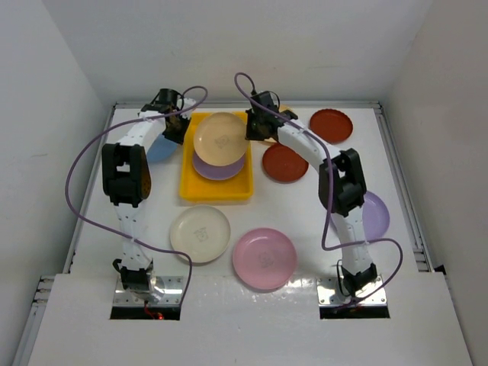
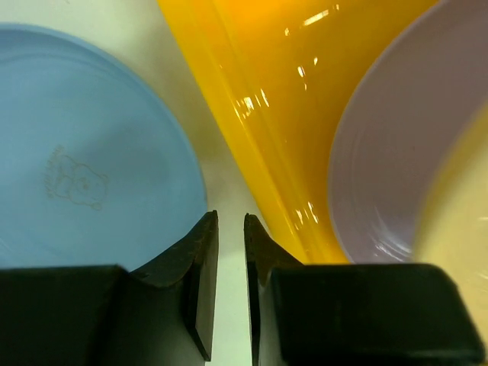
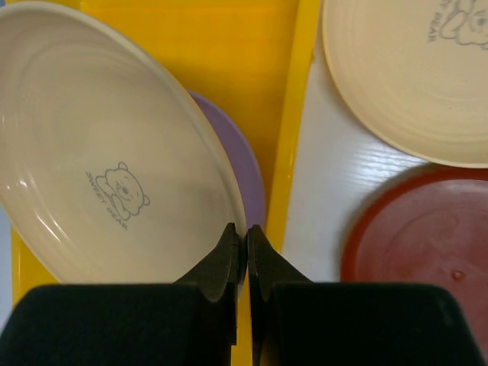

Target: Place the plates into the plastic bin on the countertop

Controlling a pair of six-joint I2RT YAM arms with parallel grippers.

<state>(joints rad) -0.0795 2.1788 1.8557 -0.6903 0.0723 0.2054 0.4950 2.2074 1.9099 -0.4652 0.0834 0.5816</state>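
Note:
The yellow plastic bin [image 1: 187, 191] sits at the middle back of the countertop with a purple plate [image 1: 221, 169] in it. My right gripper [image 1: 252, 131] is shut on the right rim of a tan plate [image 1: 221, 137] and holds it tilted above the purple plate. In the right wrist view the gripper [image 3: 246, 227] pinches the tan plate's [image 3: 114, 152] edge over the purple plate [image 3: 248, 168] and the bin [image 3: 221, 46]. My left gripper [image 1: 177, 130] [image 2: 230, 217] is empty with a narrow gap, over bare table between a light blue plate [image 2: 84, 152] and the bin's left wall [image 2: 274, 99].
Two dark red plates [image 1: 331, 125] [image 1: 284, 162] lie right of the bin. A cream plate [image 1: 200, 233] and a pink plate [image 1: 264, 258] lie in front. A purple plate [image 1: 375, 215] lies under the right arm. Another tan plate [image 3: 412, 76] lies beside the bin's right rim.

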